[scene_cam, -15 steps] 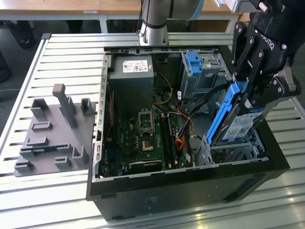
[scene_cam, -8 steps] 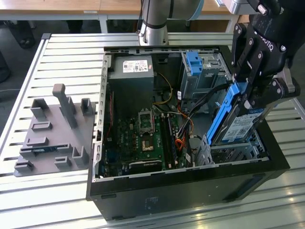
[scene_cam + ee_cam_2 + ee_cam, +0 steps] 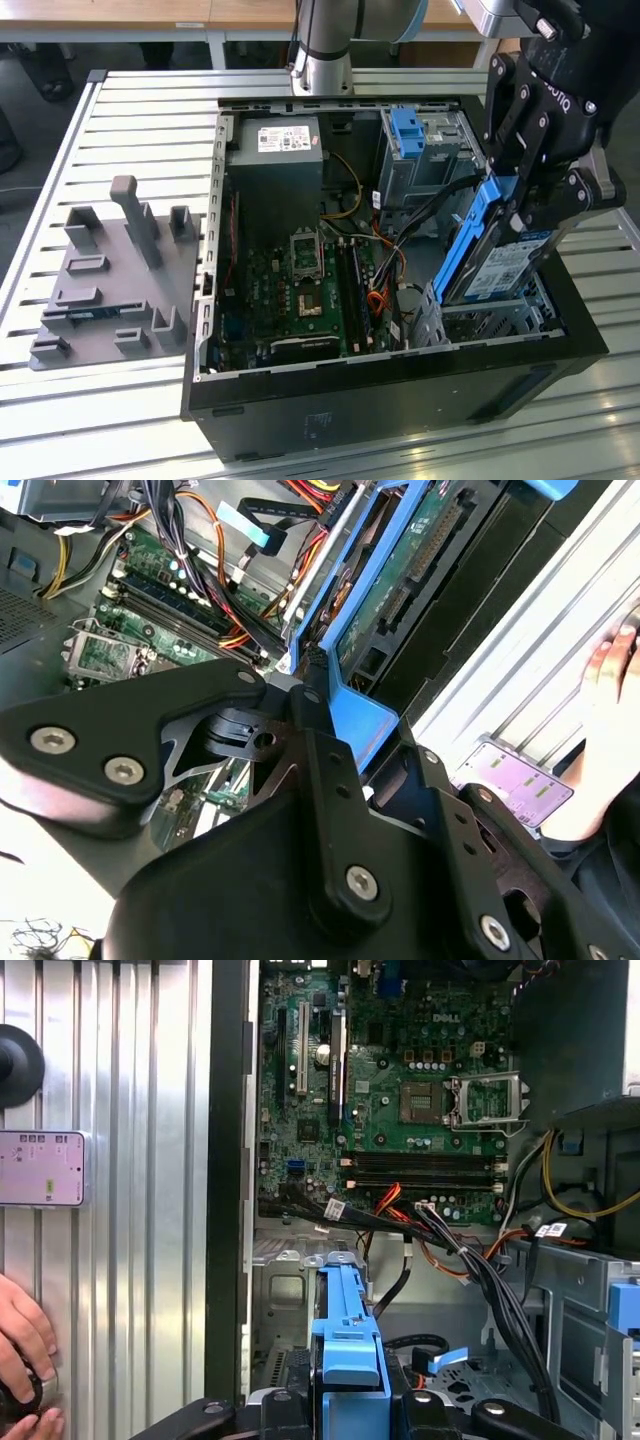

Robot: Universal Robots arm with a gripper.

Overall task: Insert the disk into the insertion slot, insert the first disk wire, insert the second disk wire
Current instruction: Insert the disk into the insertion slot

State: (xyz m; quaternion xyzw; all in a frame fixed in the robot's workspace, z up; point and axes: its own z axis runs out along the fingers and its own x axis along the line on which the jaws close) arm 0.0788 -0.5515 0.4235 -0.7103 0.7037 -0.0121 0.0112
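Gripping the disk point(image 3: 508, 262) by its blue carrier, the pincer point(image 3: 520, 215) stood closed on it over the corner of the open computer case point(image 3: 400, 400) at the exterior view's right. I saw the disk steeply tilted, label side facing outward from the case, its upper end between the black fingers and its lower end down at the insertion slot point(image 3: 497, 314). I could not tell whether the two touched. In the first wrist view the carrier pointed at the silver perforated cage just ahead of it. A bundle of black wires point(image 3: 470, 1260) and some orange ones lay loose between the motherboard point(image 3: 300, 285) and the slot, none of them plugged into the disk that I could make out. The taller cage with the blue latch point(image 3: 420, 150) sat behind the slot, towards the arm's base. Well apart, at the exterior view's left, a grey fixture plate point(image 3: 110, 270) rested on the slatted tabletop point(image 3: 130, 110). A person's hand point(image 3: 25, 1330) lay on the tabletop beside the case.
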